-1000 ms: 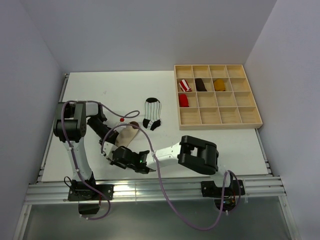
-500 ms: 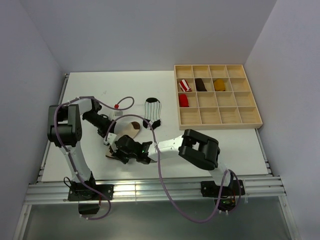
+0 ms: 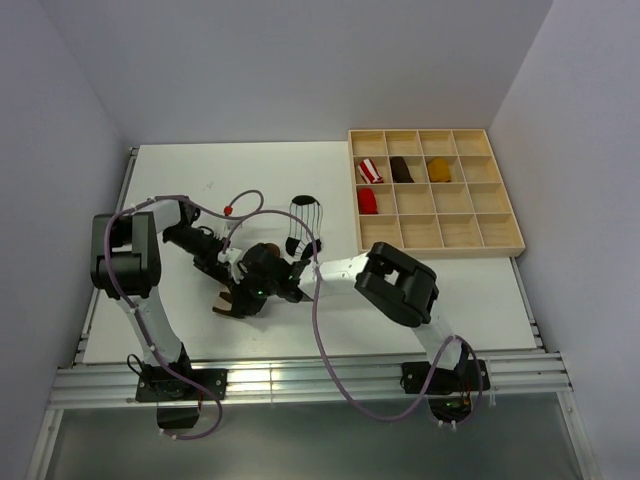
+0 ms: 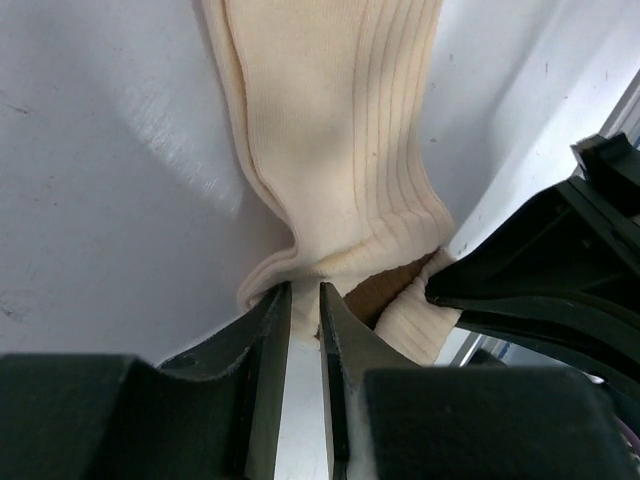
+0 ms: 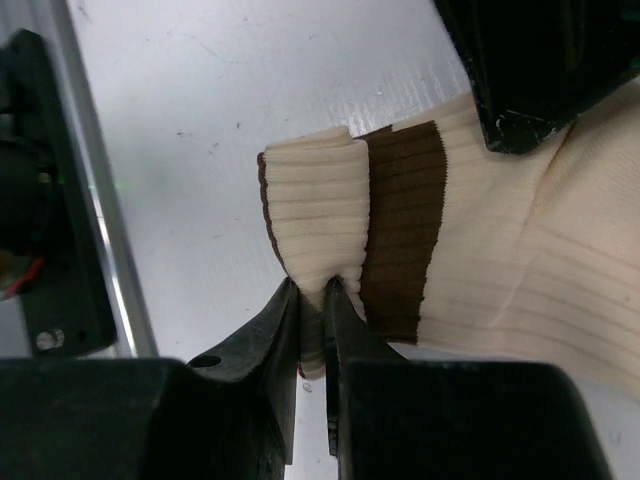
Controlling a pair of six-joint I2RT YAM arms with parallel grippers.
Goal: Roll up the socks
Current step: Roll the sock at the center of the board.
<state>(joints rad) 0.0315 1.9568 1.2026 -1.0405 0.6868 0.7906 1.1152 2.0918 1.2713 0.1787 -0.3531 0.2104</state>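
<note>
- Left gripper [image 4: 303,292] is part open at an edge of the cream ribbed sock with brown band [image 4: 330,130], which lies on the white table [image 4: 100,120].
- Right gripper [image 5: 312,290] clamps its rolled cuff.
- White black-striped sock [image 3: 303,220] lies nearby.

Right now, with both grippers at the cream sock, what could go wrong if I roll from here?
1. The right gripper pinches only a thin fold of the cream sock at its brown band; it may slip out and the roll spring open.
2. The left gripper is part open at the sock's edge near the right one; the fingers could collide.
3. The striped sock lies close by the right arm; a sweep might drag it.
</note>
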